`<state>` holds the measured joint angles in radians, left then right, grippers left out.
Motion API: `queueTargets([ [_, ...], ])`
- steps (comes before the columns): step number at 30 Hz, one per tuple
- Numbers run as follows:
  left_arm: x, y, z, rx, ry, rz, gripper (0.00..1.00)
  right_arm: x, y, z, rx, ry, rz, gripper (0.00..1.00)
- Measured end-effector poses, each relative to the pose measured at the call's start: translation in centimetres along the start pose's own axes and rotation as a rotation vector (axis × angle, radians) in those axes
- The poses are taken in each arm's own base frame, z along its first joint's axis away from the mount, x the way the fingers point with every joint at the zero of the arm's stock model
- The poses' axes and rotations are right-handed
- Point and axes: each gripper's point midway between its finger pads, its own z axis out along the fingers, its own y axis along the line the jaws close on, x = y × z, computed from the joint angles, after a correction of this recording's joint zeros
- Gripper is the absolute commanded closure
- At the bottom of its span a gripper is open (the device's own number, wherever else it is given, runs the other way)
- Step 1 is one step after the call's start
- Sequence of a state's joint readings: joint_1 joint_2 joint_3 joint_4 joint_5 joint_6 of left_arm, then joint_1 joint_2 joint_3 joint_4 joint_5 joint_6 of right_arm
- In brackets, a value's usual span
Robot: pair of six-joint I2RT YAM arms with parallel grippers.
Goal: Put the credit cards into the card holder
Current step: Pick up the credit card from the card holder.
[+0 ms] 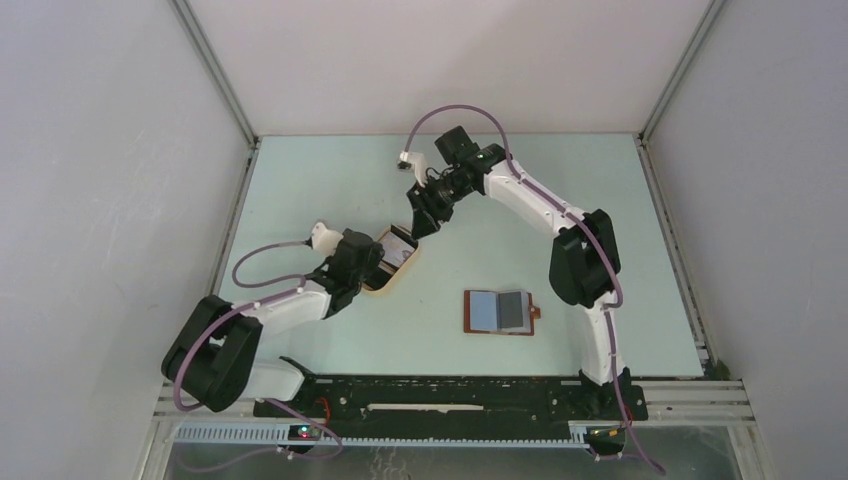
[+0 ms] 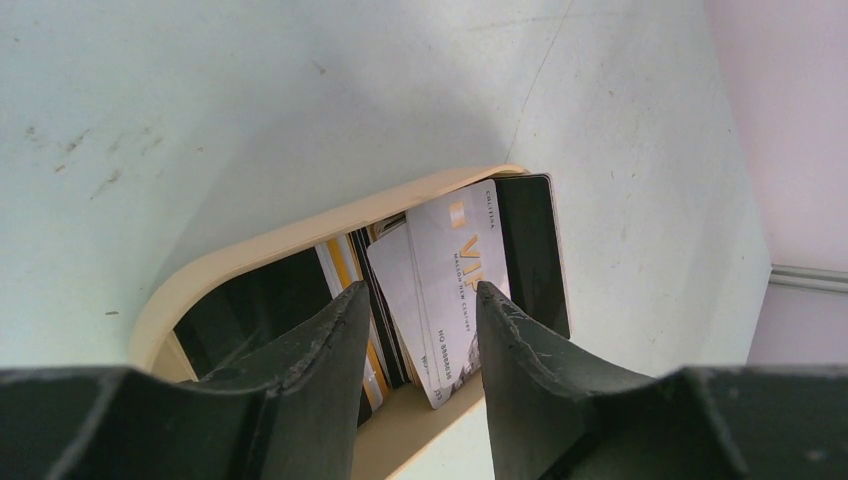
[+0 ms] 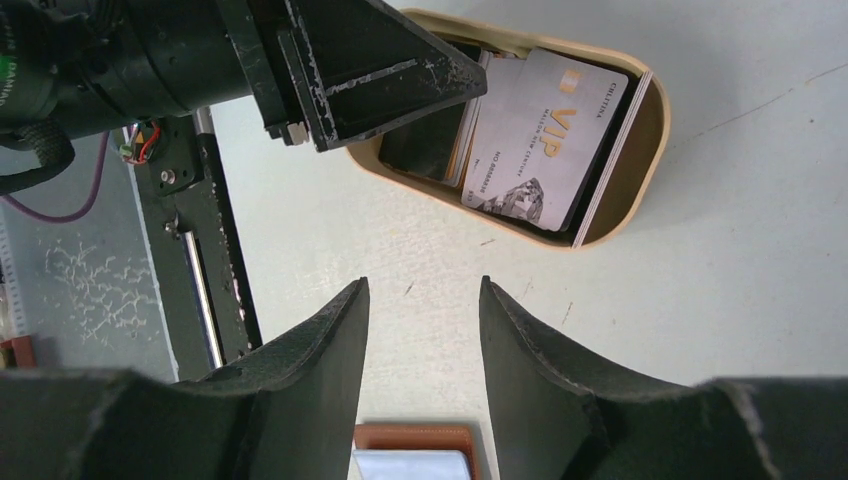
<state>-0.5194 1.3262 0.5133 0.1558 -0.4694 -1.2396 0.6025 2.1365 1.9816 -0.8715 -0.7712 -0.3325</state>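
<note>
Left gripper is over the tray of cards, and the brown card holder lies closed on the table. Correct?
No: the card holder lies open, as the top view shows. The left gripper is over the tray of cards.

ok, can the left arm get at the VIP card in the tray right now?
Probably yes: the left end effector hangs open right over the tray, and the VIP card lies uppermost in it with nothing between them.

I read "VIP" in gold on the top grey card [image 3: 545, 140]; the smaller print beside it is too fine for me.
</note>
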Motion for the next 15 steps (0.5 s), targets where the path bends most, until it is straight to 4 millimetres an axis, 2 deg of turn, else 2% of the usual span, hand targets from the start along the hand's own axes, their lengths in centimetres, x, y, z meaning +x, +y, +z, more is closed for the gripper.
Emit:
queueTargets([
  [8, 0.4, 0.7, 0.6, -0.036, 0.001, -0.018, 0.51, -0.5, 0.5, -1.2, -0.004, -0.024, -0.006, 0.47],
  [15, 0.8, 1.6, 1.2, -0.065, -0.003, -0.019, 0.53, -0.7, 0.8, -1.5, -0.008, -0.032, -0.011, 0.47],
])
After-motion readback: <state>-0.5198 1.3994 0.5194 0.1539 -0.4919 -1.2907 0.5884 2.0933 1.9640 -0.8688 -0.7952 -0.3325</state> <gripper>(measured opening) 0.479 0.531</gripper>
